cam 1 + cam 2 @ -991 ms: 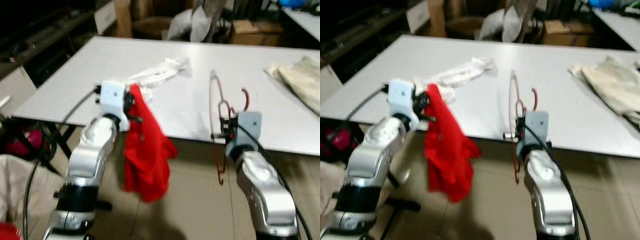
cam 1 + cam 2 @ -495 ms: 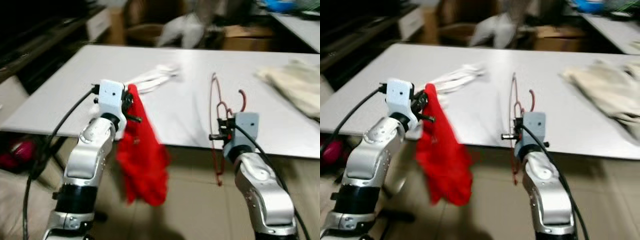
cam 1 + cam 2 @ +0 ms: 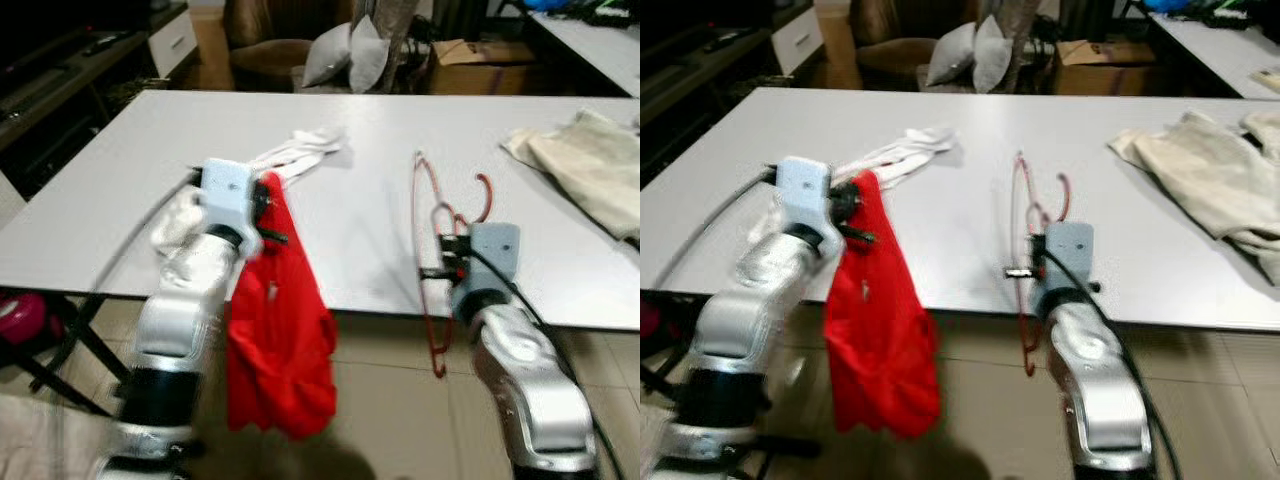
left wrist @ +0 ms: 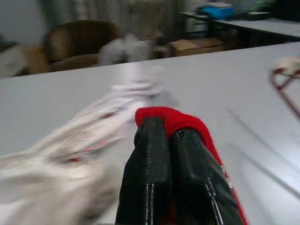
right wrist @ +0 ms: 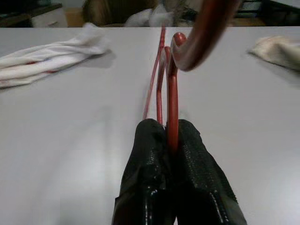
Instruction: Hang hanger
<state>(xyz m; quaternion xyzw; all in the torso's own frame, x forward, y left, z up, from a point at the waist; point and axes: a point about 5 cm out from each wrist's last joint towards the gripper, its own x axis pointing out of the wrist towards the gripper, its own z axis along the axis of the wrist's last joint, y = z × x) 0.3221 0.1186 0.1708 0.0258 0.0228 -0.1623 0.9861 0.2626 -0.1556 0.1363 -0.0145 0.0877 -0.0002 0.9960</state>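
Two robot arms of rounded, polished silver metal segments. Each forearm has a smooth, bulging shell that narrows toward the wrist, with a black band at the joint lower down. At each wrist sits a pale, blue-white boxy block with rounded corners and small dark dots on its face. A thin black cable runs from each block back along the arm, looping loose beside the left one. The left gripper (image 4: 171,136) and the right gripper (image 5: 172,136) each have two long black fingers with a finely pebbled, slightly glossy surface, rounded at the tips.
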